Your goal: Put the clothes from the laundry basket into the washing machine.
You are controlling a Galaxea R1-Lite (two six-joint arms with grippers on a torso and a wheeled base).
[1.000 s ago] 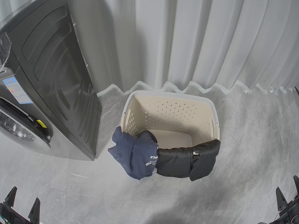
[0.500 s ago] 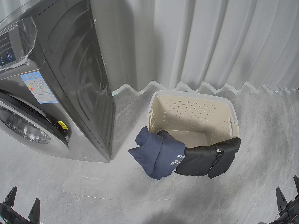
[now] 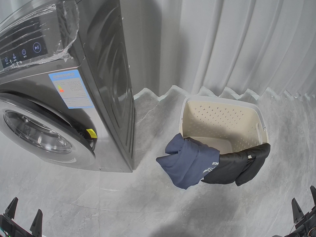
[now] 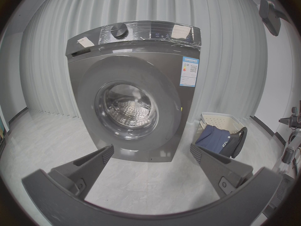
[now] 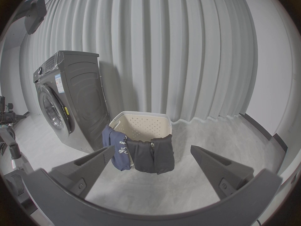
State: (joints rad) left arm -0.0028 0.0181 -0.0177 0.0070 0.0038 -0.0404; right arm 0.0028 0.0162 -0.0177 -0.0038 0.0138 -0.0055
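Observation:
A cream laundry basket [image 3: 227,102] stands on the floor right of a dark grey washing machine [image 3: 98,66]. A navy garment [image 3: 189,162] and a black garment [image 3: 237,167] hang over the basket's near rim. The machine's round glass door [image 4: 127,109] is ajar. My left gripper [image 3: 23,211] sits low at the near left, open and empty, facing the machine [image 4: 131,88]. Open and empty too, my right gripper [image 3: 304,199] is at the near right, well short of the basket [image 5: 141,123] and its navy garment [image 5: 117,151] and black garment [image 5: 150,153].
White pleated curtains [image 3: 214,33] hang behind the basket and machine. Grey marbled floor [image 3: 138,195] lies open between me and both. Plastic film [image 3: 42,43] covers the machine's control panel.
The head view has swung left: the machine and basket shift right in the picture, and the machine's front and panel come more into sight. Neither gripper has moved in the view.

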